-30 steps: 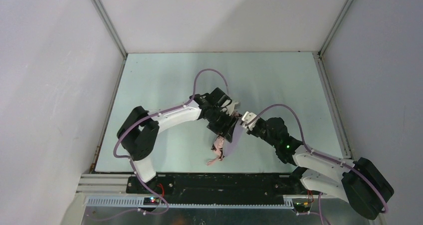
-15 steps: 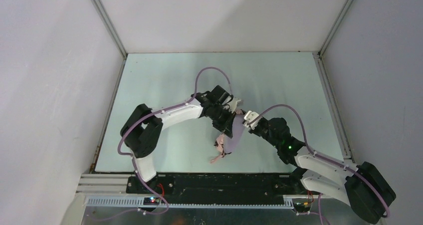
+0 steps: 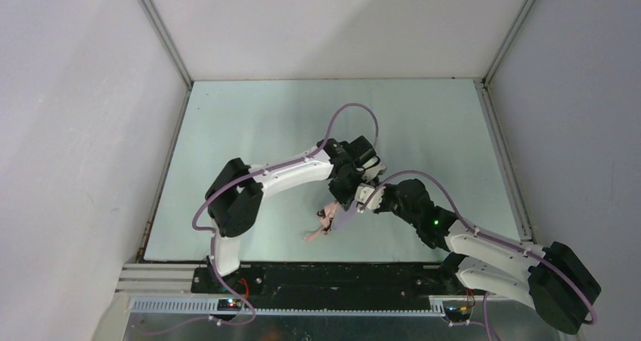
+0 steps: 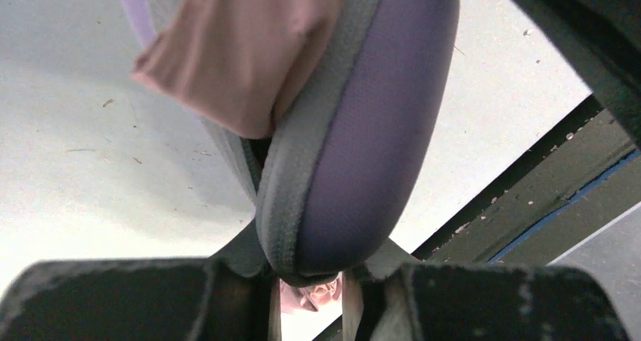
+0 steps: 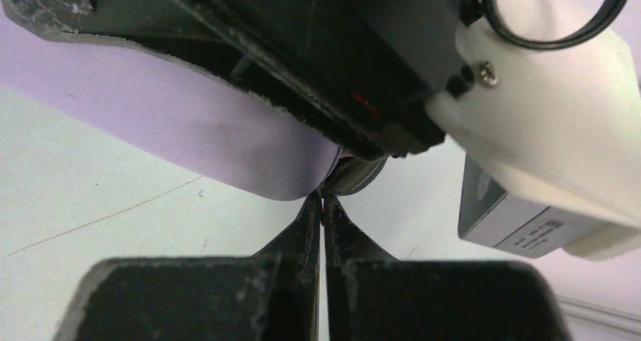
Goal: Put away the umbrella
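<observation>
Seen from above, both arms meet over the middle of a pale green table [image 3: 249, 129]. The left fingers [image 4: 378, 269], spread wide a second ago, have narrowed onto the rounded end of a smooth lilac hard case with a grey zip edge [image 4: 370, 129] and now hold it. The left arm has also swung across toward the right arm. The right fingers [image 5: 306, 231] are pinched fully together at the case's rim, and it cannot be told whether they grip a zip tab. The pale pink fabric umbrella [image 4: 227, 54] sits partly inside the case: a fold bulges from the open seam and its tail trails toward the table's near edge. With both arms on the case, the loose fabric probably needs tucking in before the case can close.
</observation>
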